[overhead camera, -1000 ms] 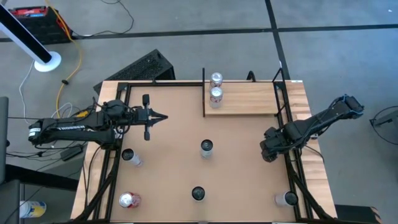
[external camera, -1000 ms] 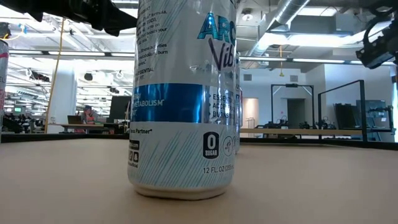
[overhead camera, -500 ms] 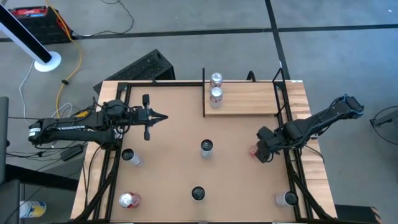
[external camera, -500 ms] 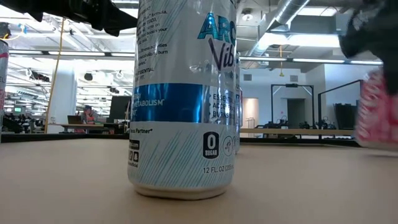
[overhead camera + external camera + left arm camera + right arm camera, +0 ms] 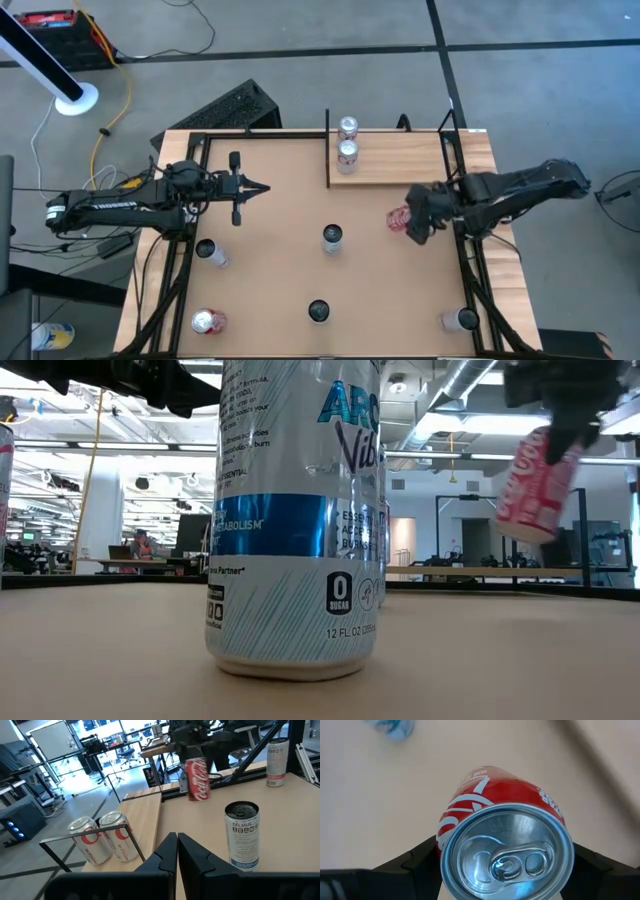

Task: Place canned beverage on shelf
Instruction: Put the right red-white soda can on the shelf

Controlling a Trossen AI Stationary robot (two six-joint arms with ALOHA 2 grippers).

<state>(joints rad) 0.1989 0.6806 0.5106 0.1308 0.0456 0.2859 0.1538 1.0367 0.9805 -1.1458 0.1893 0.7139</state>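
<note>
Midway through: red aluminium Coca-Cola can [image 5: 399,219] clamped in right gripper [image 5: 414,221], lifted clear of the tan tabletop [image 5: 280,200] and tilted, near the small light-wood shelf [image 5: 400,158]. Already standing on that shelf: 2 silver cans [image 5: 347,141]. Left to do: carry over, set upright, let go. Left gripper [image 5: 258,188] clenched empty, parked. Readable: "CELSIUS" on tall white can [image 5: 241,836]; "12 FL OZ", "0 SUGAR".
</note>
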